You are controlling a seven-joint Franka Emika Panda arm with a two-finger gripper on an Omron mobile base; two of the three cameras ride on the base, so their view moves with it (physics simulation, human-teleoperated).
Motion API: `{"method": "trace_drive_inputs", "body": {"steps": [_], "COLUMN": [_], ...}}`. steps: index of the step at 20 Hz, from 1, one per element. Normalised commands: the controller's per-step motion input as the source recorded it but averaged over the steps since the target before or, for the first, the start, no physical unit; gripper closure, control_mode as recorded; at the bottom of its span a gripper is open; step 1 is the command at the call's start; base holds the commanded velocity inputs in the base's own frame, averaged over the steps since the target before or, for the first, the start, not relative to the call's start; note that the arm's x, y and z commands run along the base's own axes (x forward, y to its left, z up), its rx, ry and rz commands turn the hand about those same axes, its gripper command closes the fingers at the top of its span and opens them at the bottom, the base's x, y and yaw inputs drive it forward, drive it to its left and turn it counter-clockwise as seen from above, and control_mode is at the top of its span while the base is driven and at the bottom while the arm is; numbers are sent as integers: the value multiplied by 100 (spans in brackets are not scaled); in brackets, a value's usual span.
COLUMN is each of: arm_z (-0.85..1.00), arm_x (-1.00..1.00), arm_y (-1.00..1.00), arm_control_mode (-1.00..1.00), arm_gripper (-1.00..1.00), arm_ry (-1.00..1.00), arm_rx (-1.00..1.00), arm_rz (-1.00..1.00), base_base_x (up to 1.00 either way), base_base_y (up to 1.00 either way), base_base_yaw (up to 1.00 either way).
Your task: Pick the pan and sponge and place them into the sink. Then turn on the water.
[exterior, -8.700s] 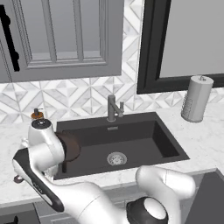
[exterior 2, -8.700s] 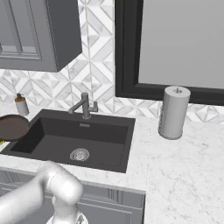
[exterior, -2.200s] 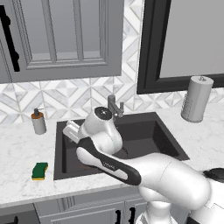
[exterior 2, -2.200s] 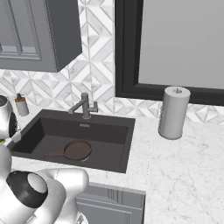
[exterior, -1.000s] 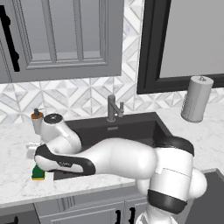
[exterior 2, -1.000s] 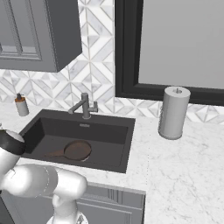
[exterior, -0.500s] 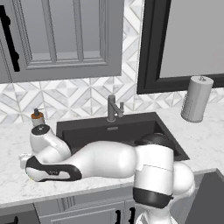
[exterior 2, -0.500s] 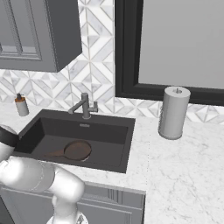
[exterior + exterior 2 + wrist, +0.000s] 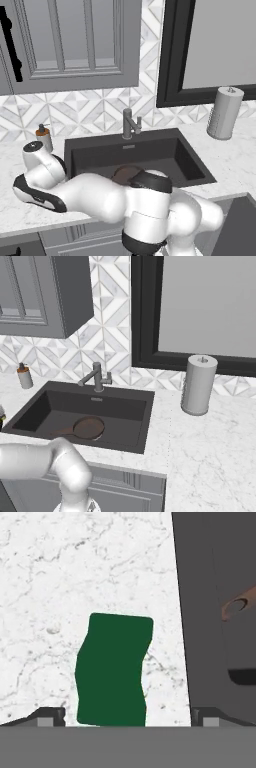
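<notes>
**Marble counter, sponge under the hand**

White marble counter lies beneath the gripper, whose two finger tips stand wide apart with nothing held. The sponge, green side up, lies between them on the counter, just beside the edge of the sink. The pan already rests on the basin floor, its handle pointing toward the sponge side. No water runs from the faucet. The sponge looks slightly skewed to the fingers; closing on it at an angle could twist it or squeeze it out, and descending off-centre could push it across the counter.
</notes>
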Motion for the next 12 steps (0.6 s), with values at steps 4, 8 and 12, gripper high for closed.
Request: {"method": "trace_drive_inputs", "body": {"steps": [4, 8, 12], "arm_z": [-45, -48, -48], "arm_x": [15, 0, 0], "arm_y": [2, 8, 10], "arm_control_mode": [-100, -100, -100], "arm_gripper": [-100, -100, -100], "arm_ry": [0, -1, -5], "arm_rx": [-1, -1, -1], "arm_rz": [4, 4, 2], "base_base_x": [0, 0, 0], "base_base_y": [0, 0, 0], "base_base_yaw": [0, 0, 0]}}
